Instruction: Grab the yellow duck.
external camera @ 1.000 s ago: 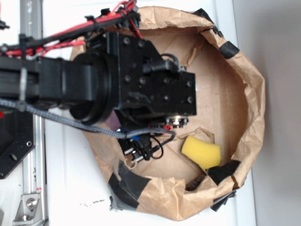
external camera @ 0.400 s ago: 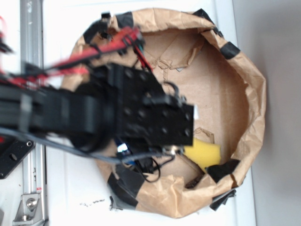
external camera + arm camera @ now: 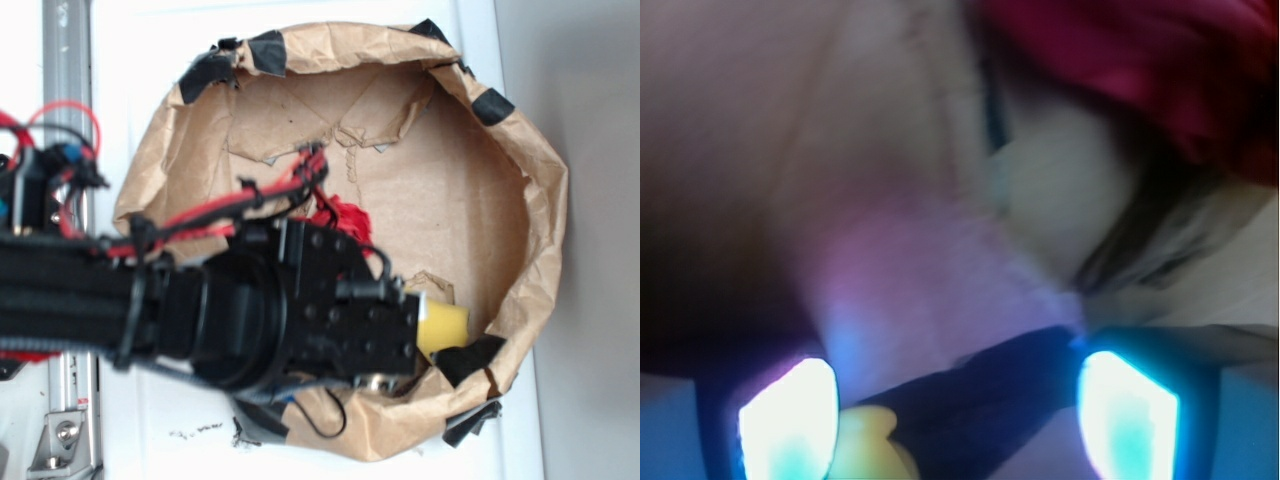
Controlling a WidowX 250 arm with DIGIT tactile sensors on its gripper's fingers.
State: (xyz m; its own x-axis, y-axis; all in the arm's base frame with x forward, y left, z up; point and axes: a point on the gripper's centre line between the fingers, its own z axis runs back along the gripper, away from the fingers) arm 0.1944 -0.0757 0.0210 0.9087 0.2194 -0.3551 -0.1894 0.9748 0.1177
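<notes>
Closing in on the yellow duck [image 3: 872,440], low in the wrist view just beside one finger [image 3: 785,420] of the gripper [image 3: 958,415]. Jaws spread wide, gripping nothing. Next: centring over it, then pinching shut.

Paper walls [image 3: 530,150] ring the floor; red ball [image 3: 345,212] intrudes.

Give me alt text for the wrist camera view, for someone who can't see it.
Blurry close-up from the gripper: two glowing fingertips stand apart at the bottom of the frame, with a small piece of the yellow duck showing just inside the left one. Creased brown paper fills the middle, and a red object sits at the top right.
</notes>
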